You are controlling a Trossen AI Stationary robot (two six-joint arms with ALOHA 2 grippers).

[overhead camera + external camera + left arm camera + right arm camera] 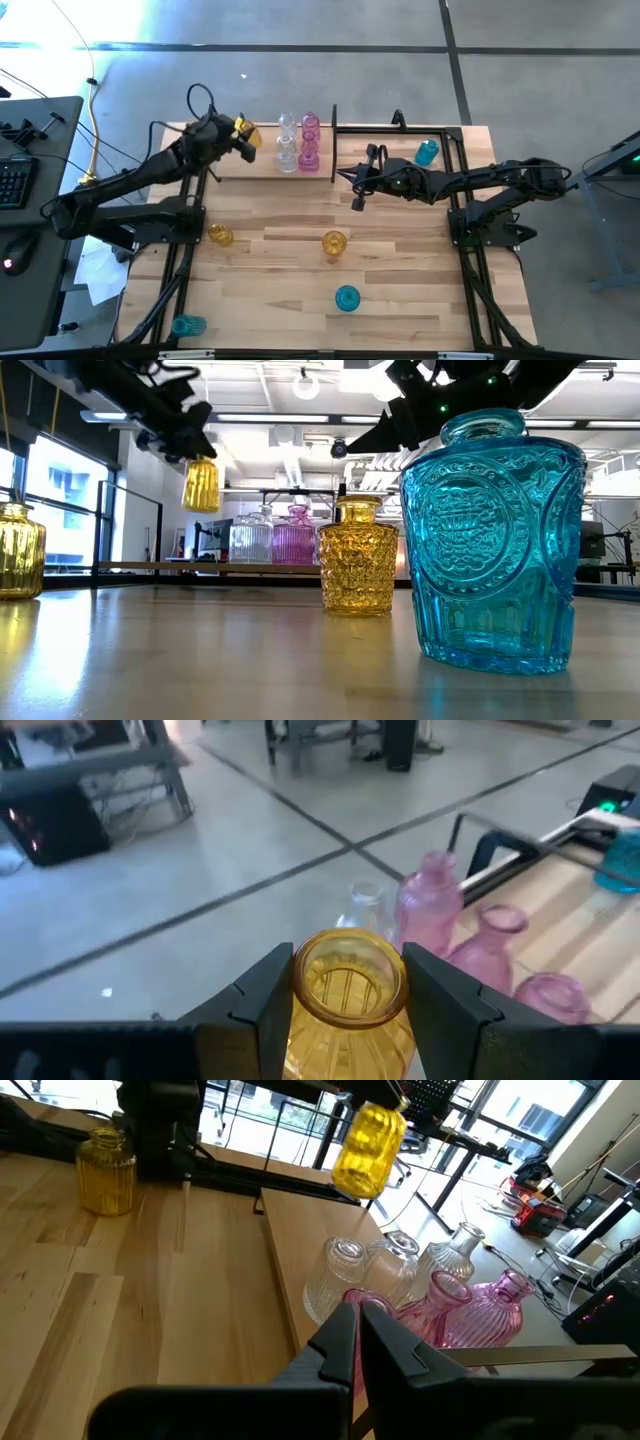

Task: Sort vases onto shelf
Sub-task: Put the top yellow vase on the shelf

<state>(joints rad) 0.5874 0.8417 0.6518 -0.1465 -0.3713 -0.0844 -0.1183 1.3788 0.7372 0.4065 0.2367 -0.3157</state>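
A: What's on the L side?

B: From the overhead cam, my left gripper (243, 137) is up at about 11 o'clock on the table, over the L end of the shelf (262, 168). Jaws clamped on a yellow vase (246, 132), carried in the air; the wrist cam shows a finger each side of its neck. Two more amber vases sit on the table, one at 9 o'clock (220, 235) and one near centre (334, 243). A teal vase (187, 325) is at 7 o'clock, another (347, 298) at 6.

A: And the shelf itself?

B: Clear vases (287, 143) and pink vases (309, 142) stand side by side at 12 o'clock, just R of the held one.

A: R arm?

B: My right gripper (357, 187) is at about 1 o'clock, just R of the pink ones, fingers pinched together w/ nothing between them. One more teal vase (427, 152) is at 2 o'clock, behind that arm.
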